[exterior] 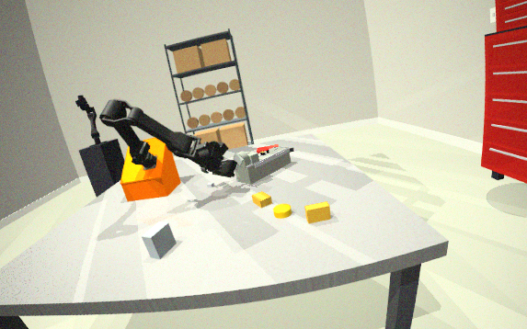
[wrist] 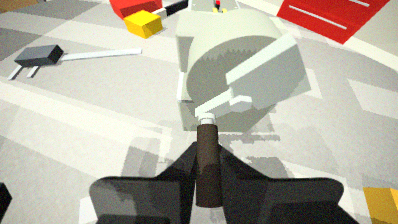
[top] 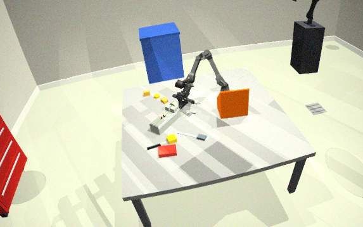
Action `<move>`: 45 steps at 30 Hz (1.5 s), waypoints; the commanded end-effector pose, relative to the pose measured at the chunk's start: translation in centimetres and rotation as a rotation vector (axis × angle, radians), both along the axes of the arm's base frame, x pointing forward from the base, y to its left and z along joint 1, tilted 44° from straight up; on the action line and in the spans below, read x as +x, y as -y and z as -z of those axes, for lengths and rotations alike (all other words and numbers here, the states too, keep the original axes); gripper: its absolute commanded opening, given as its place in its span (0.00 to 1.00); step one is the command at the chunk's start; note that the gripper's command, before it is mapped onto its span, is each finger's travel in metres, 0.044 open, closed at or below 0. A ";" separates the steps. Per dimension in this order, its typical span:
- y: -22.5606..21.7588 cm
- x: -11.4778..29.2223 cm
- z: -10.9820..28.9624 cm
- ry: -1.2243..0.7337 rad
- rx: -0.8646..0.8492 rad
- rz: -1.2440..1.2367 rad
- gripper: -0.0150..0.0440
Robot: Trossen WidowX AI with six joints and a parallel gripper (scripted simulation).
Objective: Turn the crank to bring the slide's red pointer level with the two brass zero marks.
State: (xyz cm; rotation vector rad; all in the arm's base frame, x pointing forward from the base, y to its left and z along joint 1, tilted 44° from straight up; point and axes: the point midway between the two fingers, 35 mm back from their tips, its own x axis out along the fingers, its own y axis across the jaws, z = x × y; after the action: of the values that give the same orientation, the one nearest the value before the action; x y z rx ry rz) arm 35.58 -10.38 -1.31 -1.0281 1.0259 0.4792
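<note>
The gripper [wrist: 207, 165] is clamping its fingers narrowly around the dark handle [wrist: 208, 160] of the crank [wrist: 250, 80], which is standing out from the round end of the grey machine [top: 165, 120] near the middle of the table [top: 233, 158]. The arm is working through the cranking step. The red pointer [wrist: 218, 8] is showing only as a small spot on the slide at the top of the wrist view, and the brass marks are too small to judge, so alignment cannot be told. The next move probably calls for slow, small turns, watching the pointer, then opening the fingers once it is sitting level.
</note>
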 end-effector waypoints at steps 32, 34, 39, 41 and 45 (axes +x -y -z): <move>-3.0 -0.6 -2.5 -0.003 0.006 0.000 0.25; -3.1 -0.5 -2.6 -0.003 0.006 0.000 0.25; -3.2 -0.4 -2.9 -0.003 0.006 0.000 0.25; -3.2 -0.3 -3.0 -0.003 0.006 0.000 0.25; -3.3 -0.2 -3.2 -0.003 0.006 0.000 0.25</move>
State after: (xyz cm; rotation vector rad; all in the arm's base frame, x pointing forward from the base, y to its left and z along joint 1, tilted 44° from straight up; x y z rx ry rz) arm 35.12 -7.50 1.14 -1.0219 1.0419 0.4831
